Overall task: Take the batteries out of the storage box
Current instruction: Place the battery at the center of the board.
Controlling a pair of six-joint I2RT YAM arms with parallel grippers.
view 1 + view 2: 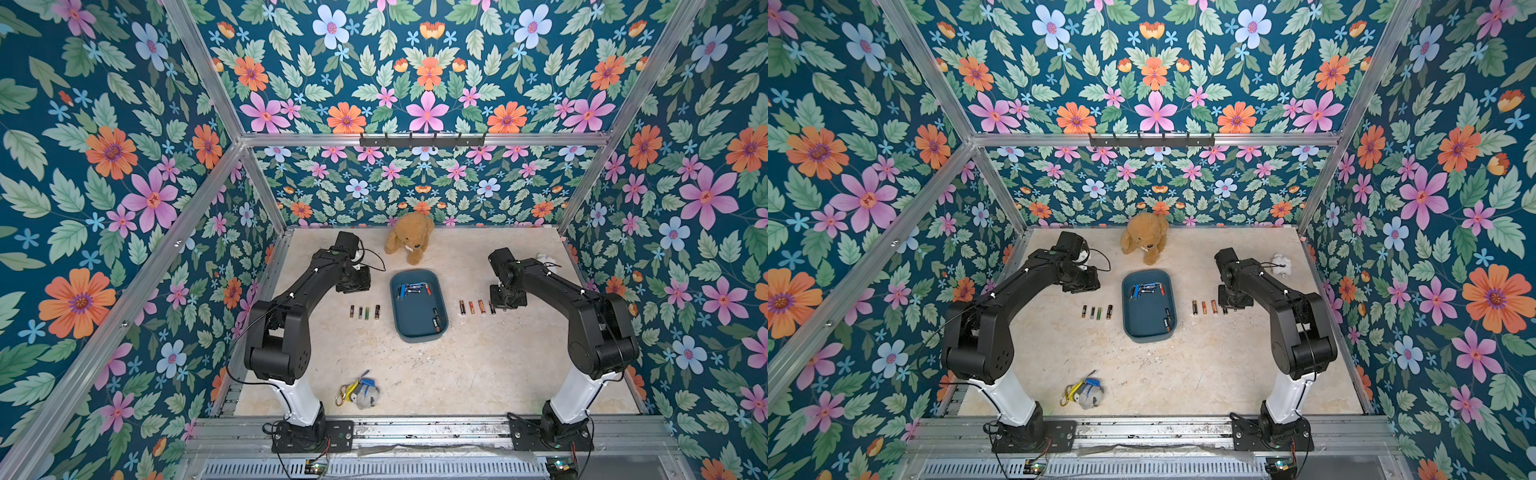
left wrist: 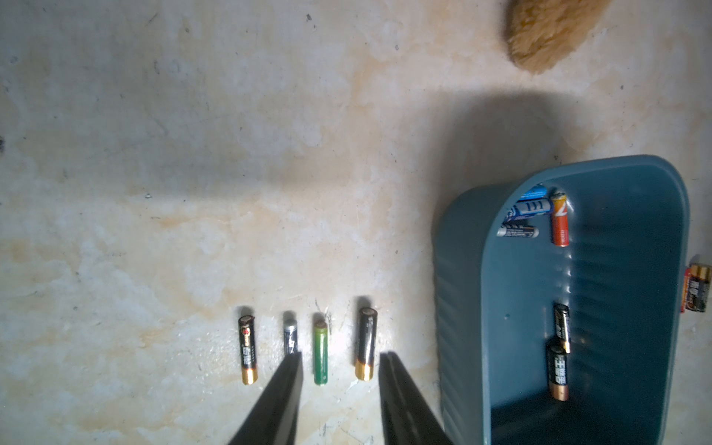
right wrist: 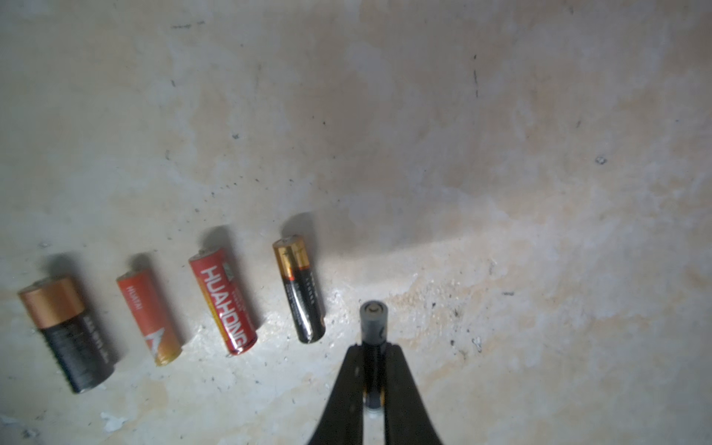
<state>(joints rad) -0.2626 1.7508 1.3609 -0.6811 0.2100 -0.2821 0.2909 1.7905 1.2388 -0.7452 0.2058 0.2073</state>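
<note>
1. Status: right pincer [image 3: 373, 352] is clamped narrow on a dark battery [image 3: 373, 321]. The cell runs lengthwise between the jaws, grey end poking forward, low over the counter [image 3: 539, 192].
2. Step in hand, my read: lay it down as fifth in the right row [image 3: 223, 300], just beside the black-and-gold cell [image 3: 298, 293].
3. To do it well: keep it parallel to the row and leave a gap so the jaws don't nudge the neighbour. Get it touching the counter before opening, and open slowly, since a round cell rolls.
4. Idle side: left pincer [image 2: 341, 358] is partly open and empty, tips above the left row [image 2: 319, 346] of four, beside the storage box [image 2: 635, 269].
5. The box is not empty: batteries [image 1: 411, 289] cluster at its far end, with a few more by the near right wall [image 1: 436, 322].
6. Pose: both arms reach forward, elbows raised, wrists bent down. The right wrist sits just outboard of its row, the left behind its row, near the box.
</note>
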